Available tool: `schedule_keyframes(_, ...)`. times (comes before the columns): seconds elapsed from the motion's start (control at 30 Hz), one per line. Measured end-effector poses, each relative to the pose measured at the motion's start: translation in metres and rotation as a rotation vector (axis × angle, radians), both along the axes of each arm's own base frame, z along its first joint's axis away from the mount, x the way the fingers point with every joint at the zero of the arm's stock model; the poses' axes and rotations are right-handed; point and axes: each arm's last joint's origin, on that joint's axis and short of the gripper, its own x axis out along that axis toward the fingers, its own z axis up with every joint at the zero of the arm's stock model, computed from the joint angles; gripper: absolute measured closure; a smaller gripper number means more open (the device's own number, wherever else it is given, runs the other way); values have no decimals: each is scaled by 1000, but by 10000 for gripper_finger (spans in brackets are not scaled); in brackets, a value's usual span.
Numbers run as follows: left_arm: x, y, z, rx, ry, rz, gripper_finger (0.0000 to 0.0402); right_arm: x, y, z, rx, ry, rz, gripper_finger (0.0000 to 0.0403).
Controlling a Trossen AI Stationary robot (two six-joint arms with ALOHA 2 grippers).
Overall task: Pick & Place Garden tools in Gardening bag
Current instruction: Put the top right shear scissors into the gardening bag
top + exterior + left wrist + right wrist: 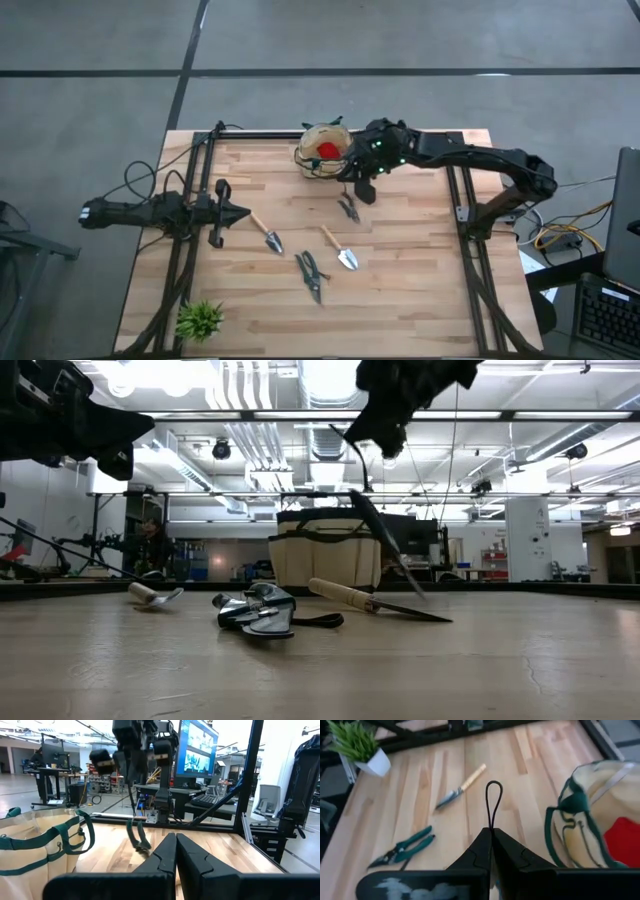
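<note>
My right gripper [358, 188] hangs beside the tan gardening bag [323, 150], shut on a thin black cord loop. A pair of pruning shears [392, 550] dangles from that loop. A red lump [329, 150] lies inside the bag. On the wood lie two wooden-handled trowels [266, 233] [340, 248] and a second pair of shears [310, 275]. My left gripper [243, 212] waits shut and level at the table's left. My right gripper pinches the black cord loop [491, 822] between its two fingers; the loop's free end [493, 782] pokes out past the fingertips. The fingers slant downward. The shears [138, 836] hang tilted below on the cord. Whether their lower tip [424, 595] touches the table I cannot tell.
A small green plant in a white pot [200, 320] stands at the near left corner. Black frame rails [185, 250] [470, 250] run along both sides of the table. Bare wood lies at the near right.
</note>
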Motion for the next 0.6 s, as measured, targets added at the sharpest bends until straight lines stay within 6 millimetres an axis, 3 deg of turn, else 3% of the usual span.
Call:
schedule_keyframes(0.23,0,0,0,0,0,0,389,-21,2,26,-61,-69,-63,395)
schedule_keyframes(0.6,0,0,0,0,1,-1,389,-47,-13,58,-100,-167,-150,395)
